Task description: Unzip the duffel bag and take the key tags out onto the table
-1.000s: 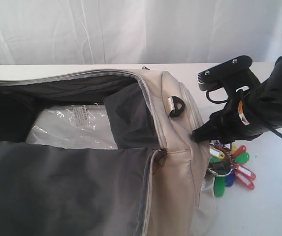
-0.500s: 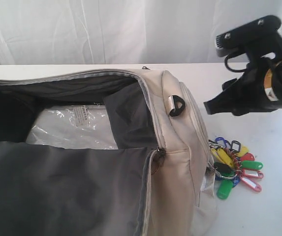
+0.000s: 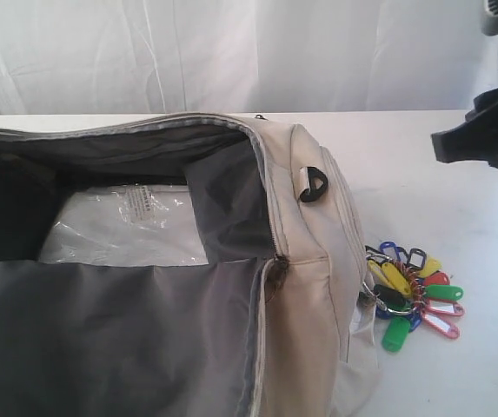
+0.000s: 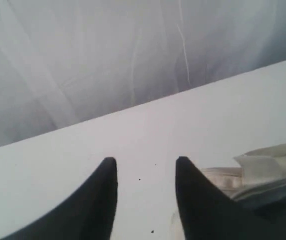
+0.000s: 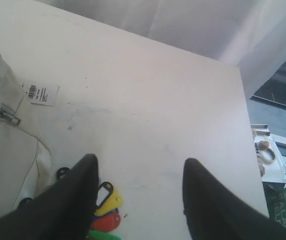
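the key tags [image 3: 412,295] lie in a fanned bunch on the surface [image 3: 457,208], outside the unzipped bag [image 3: 309,261] and just beside its end wall. the left jaws and the right jaws both stand apart with nothing between them, the right ones held well clear of the bunch. judged light, loose and slippery: the hard plastic tags will likely swing and splay about the ring [image 3: 377,294], so any further grasp is best taken at the ring or across the stacked tags near it, not on a single tag's tip.

I can read no text. A white barcode tag [image 5: 40,93] lies ahead of my right gripper [image 5: 140,161], its print too small.
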